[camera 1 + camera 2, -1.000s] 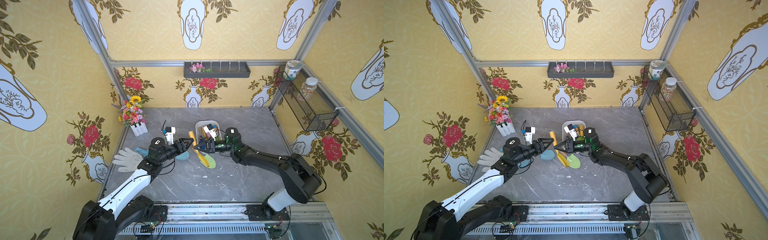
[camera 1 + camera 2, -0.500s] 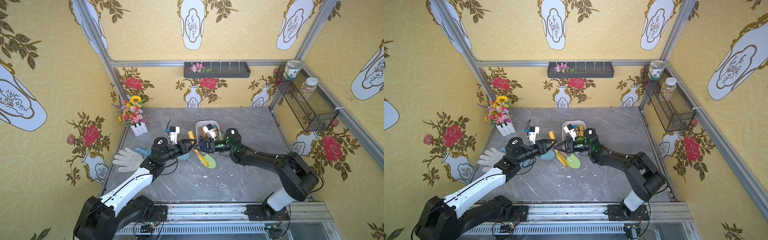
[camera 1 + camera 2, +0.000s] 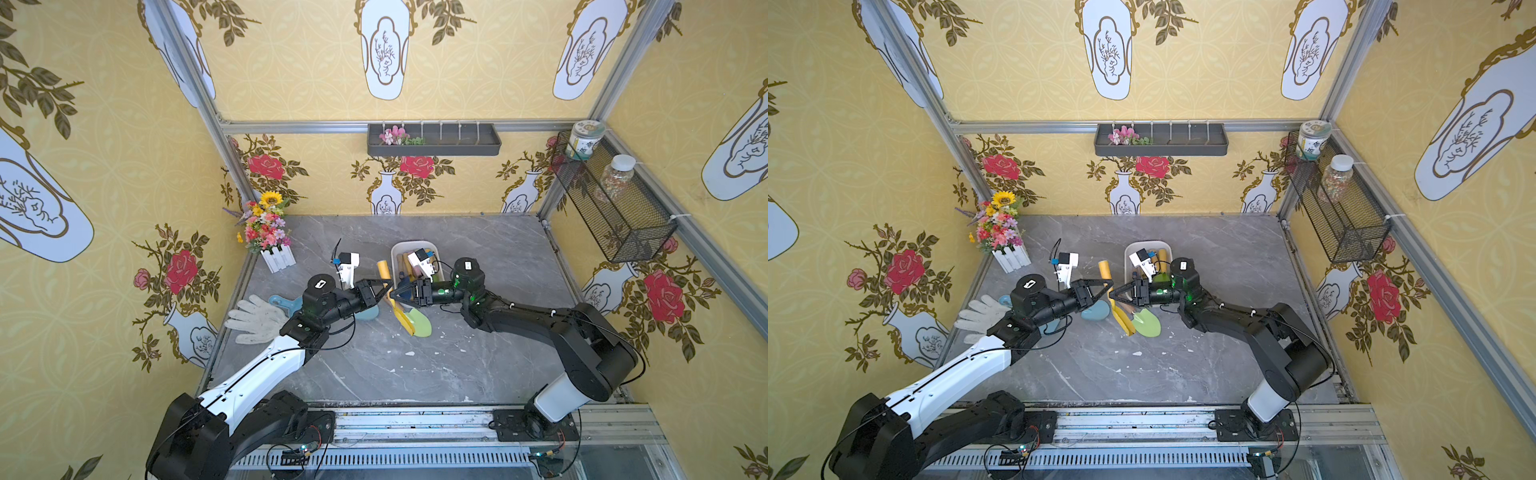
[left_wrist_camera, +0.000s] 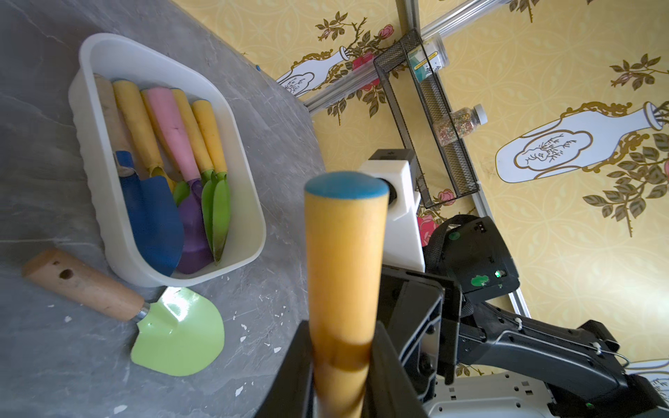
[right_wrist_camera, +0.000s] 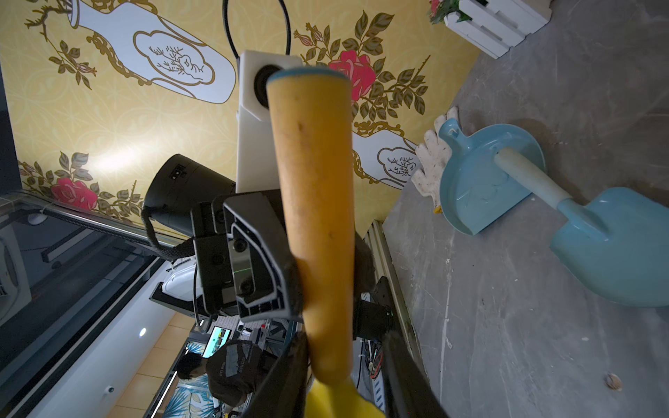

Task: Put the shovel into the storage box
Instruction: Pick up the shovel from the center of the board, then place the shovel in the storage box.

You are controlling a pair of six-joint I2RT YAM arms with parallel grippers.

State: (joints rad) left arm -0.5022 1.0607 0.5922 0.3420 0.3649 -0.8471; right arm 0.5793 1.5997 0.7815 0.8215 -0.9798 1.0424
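— Since a second ago, what moved?
— Left gripper point(image 3: 388, 286) has closed on the shovel point(image 3: 383, 269), which sits outside the storage box point(image 3: 411, 243), just beside it, in both top views. The right gripper point(image 3: 395, 293) meets it tip to tip.
— Left wrist?
— Jaws clamp the shovel point(image 4: 344, 260) handle. Only here do the box's other shovels point(image 4: 155, 217) show plainly.
— Right wrist?
— Its jaws stand slightly apart around the handle, with a gap on one side.
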